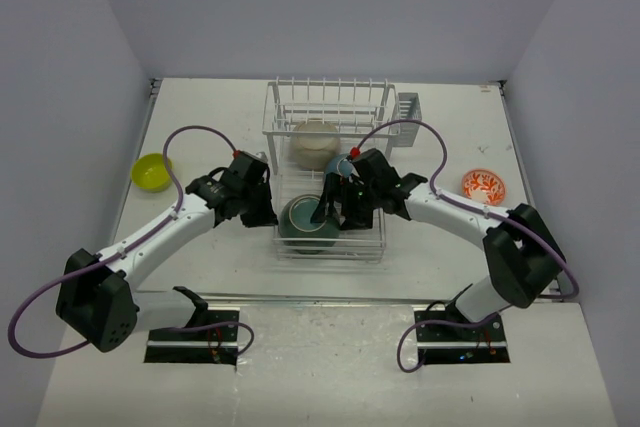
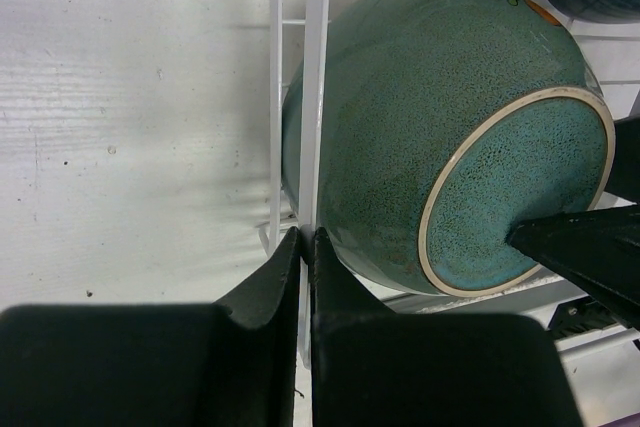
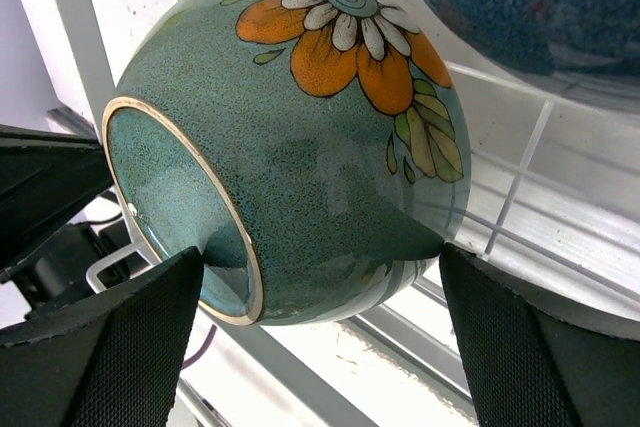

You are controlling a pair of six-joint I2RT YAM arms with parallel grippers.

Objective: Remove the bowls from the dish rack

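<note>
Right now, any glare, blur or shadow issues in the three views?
Top external: even soft light, no glare. Left wrist: teal bowl sharp, casting a shadow on the table; own fingers dark, featureless. Right wrist: soft sheen on that bowl's glaze; blue bowl looks slightly soft.

White tabletop point(image 1: 210, 107), plain pale grey walls point(image 1: 330, 7) around it
</note>
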